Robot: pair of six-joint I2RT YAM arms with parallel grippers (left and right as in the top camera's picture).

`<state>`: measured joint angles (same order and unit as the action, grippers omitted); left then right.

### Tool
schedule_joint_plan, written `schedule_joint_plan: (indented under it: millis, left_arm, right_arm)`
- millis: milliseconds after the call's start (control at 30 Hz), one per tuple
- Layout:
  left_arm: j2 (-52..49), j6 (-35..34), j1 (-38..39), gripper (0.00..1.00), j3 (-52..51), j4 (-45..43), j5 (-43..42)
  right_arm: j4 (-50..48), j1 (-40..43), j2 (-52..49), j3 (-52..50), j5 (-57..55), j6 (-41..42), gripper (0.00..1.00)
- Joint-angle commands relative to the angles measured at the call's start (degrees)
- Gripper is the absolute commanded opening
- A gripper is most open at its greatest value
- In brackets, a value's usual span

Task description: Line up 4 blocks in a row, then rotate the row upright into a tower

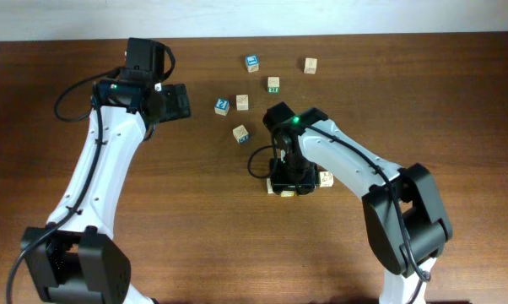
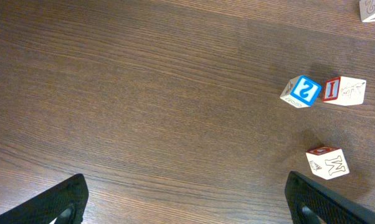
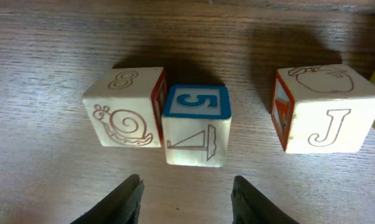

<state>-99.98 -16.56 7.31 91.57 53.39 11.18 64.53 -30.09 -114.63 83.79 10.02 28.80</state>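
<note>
In the right wrist view, two pale wood blocks lie on the table: one with a snail and an "8" (image 3: 124, 107), and one with a "J" (image 3: 327, 111) to the right. Touching the snail block is a cube with a blue "5" top (image 3: 195, 124). My right gripper (image 3: 187, 190) stands open just short of that cube, nothing between its fingers. From overhead, the right gripper (image 1: 289, 176) covers these cubes, with one pale block (image 1: 326, 178) showing beside it. More pale blocks lie at the back (image 1: 310, 65), (image 1: 241, 102), (image 1: 240, 133). My left gripper (image 1: 174, 101) hangs open and empty, left of them.
Blue-topped cubes (image 1: 251, 62), (image 1: 222, 105) and a green-sided cube (image 1: 273, 84) lie among the back blocks. The left wrist view shows the blue "2" cube (image 2: 301, 91), an "I" cube (image 2: 343, 90) and an "M" cube (image 2: 327, 163) to the right of the left gripper (image 2: 187, 205).
</note>
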Motion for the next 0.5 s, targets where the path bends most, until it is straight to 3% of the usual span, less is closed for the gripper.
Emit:
schedule_joint_plan:
  millis: [0, 467]
  left_arm:
    - [-0.4, -0.5, 0.0, 0.99, 0.4, 0.3, 0.2]
    - [-0.4, -0.6, 0.0, 0.99, 0.4, 0.3, 0.2]
  right_arm:
    - [0.3, 0.1, -0.3, 0.4, -1.9, 0.8, 0.47]
    - [-3.1, 0.1, -0.3, 0.0, -6.2, -4.6, 0.47]
